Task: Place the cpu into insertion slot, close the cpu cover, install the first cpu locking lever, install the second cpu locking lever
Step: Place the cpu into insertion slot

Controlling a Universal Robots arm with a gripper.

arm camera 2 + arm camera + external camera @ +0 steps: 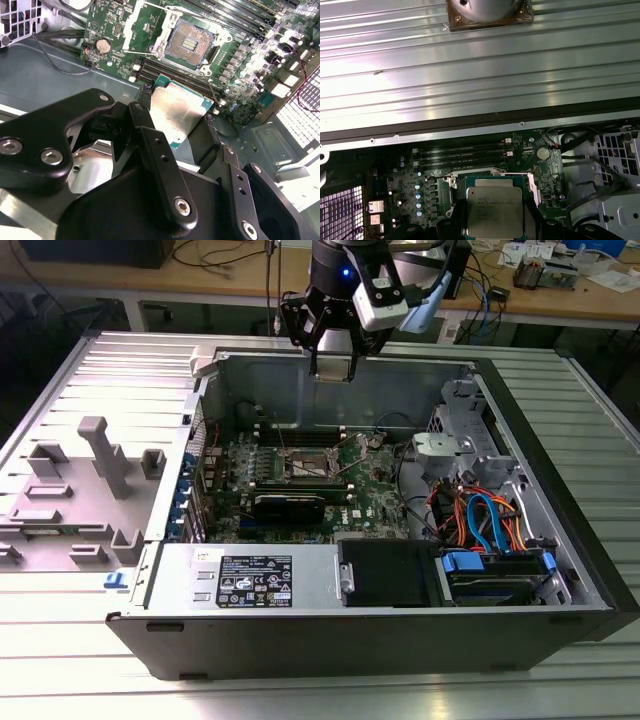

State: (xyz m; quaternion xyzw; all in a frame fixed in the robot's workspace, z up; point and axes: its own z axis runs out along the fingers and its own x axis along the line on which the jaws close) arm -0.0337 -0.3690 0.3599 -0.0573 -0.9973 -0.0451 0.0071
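My gripper [333,365] hangs over the back wall of the open computer case, shut on the cpu. The cpu [176,112] is a small square chip with a silver-grey top, and its edges are pinched between the black fingers [142,120]. The first wrist view shows the gripper [494,225] holding the cpu [494,210] with its printed top facing the camera. The insertion slot [192,42] lies bare on the green board, some way below and beyond the chip, its dark centre uncovered. The cpu cover [132,25] stands swung open beside it. The slot [305,462] sits mid-board in the exterior view.
Long black memory slots [165,75] run beside the socket. A coin battery [102,46] sits on the board. Orange and blue cables [480,520] and a drive cage [460,440] fill the case at the exterior view's right. Grey fixtures [100,455] stand on the ribbed table at its left.
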